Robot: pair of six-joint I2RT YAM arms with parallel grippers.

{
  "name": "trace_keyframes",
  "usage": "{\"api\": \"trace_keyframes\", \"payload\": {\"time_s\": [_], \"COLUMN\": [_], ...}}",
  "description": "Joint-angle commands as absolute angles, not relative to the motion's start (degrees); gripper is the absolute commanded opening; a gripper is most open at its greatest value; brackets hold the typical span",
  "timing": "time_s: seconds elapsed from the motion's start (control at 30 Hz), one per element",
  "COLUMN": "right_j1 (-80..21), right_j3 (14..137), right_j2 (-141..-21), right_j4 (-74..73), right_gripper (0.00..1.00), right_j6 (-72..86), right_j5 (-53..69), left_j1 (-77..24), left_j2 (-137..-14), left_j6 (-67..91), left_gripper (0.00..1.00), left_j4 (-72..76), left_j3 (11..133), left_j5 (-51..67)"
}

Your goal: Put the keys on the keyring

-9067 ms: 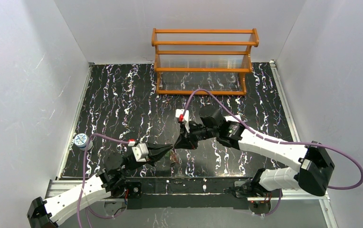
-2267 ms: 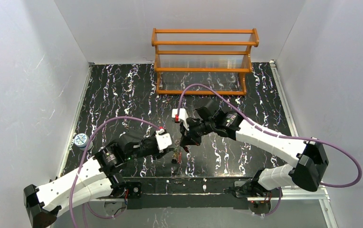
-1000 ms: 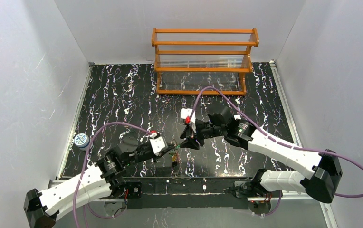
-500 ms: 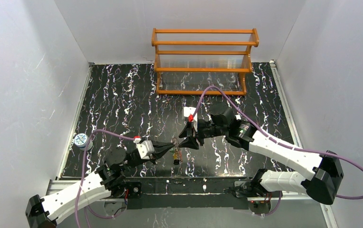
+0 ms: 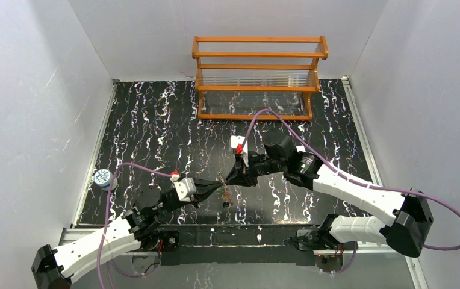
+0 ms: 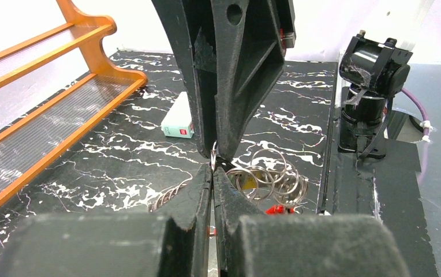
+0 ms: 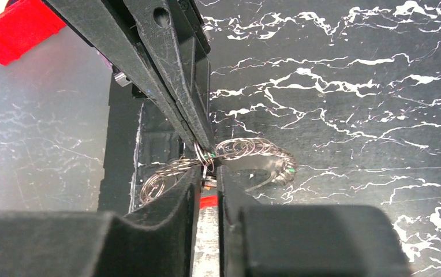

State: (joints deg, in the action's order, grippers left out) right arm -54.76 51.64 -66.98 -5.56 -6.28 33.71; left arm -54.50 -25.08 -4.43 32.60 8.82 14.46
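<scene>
My left gripper (image 5: pixel 217 180) and right gripper (image 5: pixel 230 180) meet tip to tip near the table's front middle. In the left wrist view the left gripper (image 6: pixel 212 172) is shut on a thin metal ring, just under the right gripper's fingers (image 6: pixel 235 81). A bunch of metal rings (image 6: pixel 271 176) with a yellow key head (image 6: pixel 246 180) hangs beside it. In the right wrist view the right gripper (image 7: pixel 206 172) is closing on the keyring (image 7: pixel 206 201), whose red-and-white band shows between its fingers. Its ring chain (image 7: pixel 253 149) carries green bits (image 7: pixel 290 171). The bunch dangles below both tips (image 5: pixel 224 194).
An orange wooden rack (image 5: pixel 257 78) stands at the back of the black marbled table (image 5: pixel 155 120). A small round blue-and-white object (image 5: pixel 102 177) sits at the left edge. A white rectangular box (image 6: pixel 178 122) lies on the table beyond the grippers. The right arm's base (image 6: pixel 374 86) is close by.
Over the last second the right gripper's tip has risen slightly to meet the left gripper's tip. The bunch of rings now hangs between both tips.
</scene>
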Motion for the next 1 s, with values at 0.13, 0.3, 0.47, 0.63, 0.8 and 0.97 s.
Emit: {"api": "trace_keyframes", "payload": {"time_s": [0.13,0.3,0.47,0.63,0.8,0.97], "right_j1": [-54.58,-54.56,-54.56,-54.55,-54.53,-54.53], "right_j3": [53.42,52.86,52.54,51.32,50.93,50.45], "right_j2": [-66.05,-65.86,-66.68,-67.28,-68.95,-69.90], "right_j4": [-5.90,-5.87,-6.53,-6.25,-5.16,-2.95], "right_gripper": [0.18,0.02,0.01,0.01,0.01,0.03], "right_j6": [-6.24,-6.33,-6.63,-6.77,-6.27,-5.77], "right_j5": [31.85,31.64,31.35,30.75,31.98,33.37], "left_j1": [-54.58,-54.58,-54.58,-54.58,-54.58,-54.58], "left_j2": [-23.64,-23.57,-23.35,-22.61,-22.13,-22.11], "left_j6": [-4.31,-4.38,-4.66,-4.67,-4.44,-4.25], "left_gripper": [0.00,0.00,0.00,0.00,0.00,0.00], "left_j4": [36.04,36.04,36.14,36.12,36.55,36.83], "left_j3": [8.83,8.95,9.06,8.97,8.66,8.45], "left_j5": [14.86,14.88,14.95,15.02,15.26,15.55]}}
